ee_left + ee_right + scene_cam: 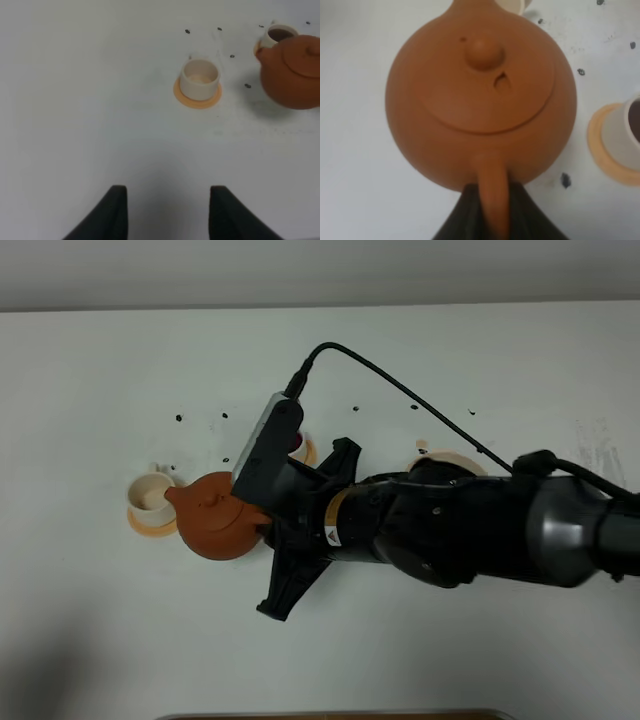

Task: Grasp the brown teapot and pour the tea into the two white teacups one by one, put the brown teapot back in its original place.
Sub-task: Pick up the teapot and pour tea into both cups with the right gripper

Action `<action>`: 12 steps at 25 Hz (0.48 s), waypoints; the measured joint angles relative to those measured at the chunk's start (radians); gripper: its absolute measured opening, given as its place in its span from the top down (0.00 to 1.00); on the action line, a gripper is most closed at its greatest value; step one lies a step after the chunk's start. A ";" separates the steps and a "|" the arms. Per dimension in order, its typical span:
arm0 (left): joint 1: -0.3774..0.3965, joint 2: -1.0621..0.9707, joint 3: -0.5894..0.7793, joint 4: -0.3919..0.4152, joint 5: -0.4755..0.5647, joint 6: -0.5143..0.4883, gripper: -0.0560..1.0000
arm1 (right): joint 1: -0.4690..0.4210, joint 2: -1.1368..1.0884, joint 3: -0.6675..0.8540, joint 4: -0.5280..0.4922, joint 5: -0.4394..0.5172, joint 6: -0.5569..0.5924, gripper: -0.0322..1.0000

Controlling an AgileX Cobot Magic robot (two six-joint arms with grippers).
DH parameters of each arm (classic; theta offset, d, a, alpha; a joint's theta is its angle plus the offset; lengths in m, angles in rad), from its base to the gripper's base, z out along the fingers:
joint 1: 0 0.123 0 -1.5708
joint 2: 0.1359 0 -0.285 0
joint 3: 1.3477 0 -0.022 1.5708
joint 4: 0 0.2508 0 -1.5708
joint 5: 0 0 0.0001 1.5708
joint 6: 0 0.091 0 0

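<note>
The brown teapot [220,527] [480,95] hangs just above the table, and my right gripper [263,530] [493,187] is shut on its loop handle [492,200]. Its spout points at the left white teacup [150,494] [200,78], whose inside looks pale, on an orange coaster [152,525]. The other white teacup [280,35] [626,132] holds dark tea and is mostly hidden behind the wrist camera in the high view. A pale saucer [452,456] peeks out behind the right arm. My left gripper [167,212] is open over bare table, well short of the cups.
Small black specks [179,418] dot the white table around the cups. The bulky right arm [470,530] lies across the middle of the table from the right. A brown edge [330,715] shows at the table's front.
</note>
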 joint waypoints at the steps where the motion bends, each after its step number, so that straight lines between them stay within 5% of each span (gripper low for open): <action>1: 0.000 0.000 0.000 0.000 0.000 0.000 0.56 | -0.001 0.016 -0.026 -0.017 0.013 0.007 0.86; 12: 0.000 0.000 0.000 0.000 0.000 0.000 0.56 | -0.047 0.103 -0.202 -0.299 0.124 0.190 0.86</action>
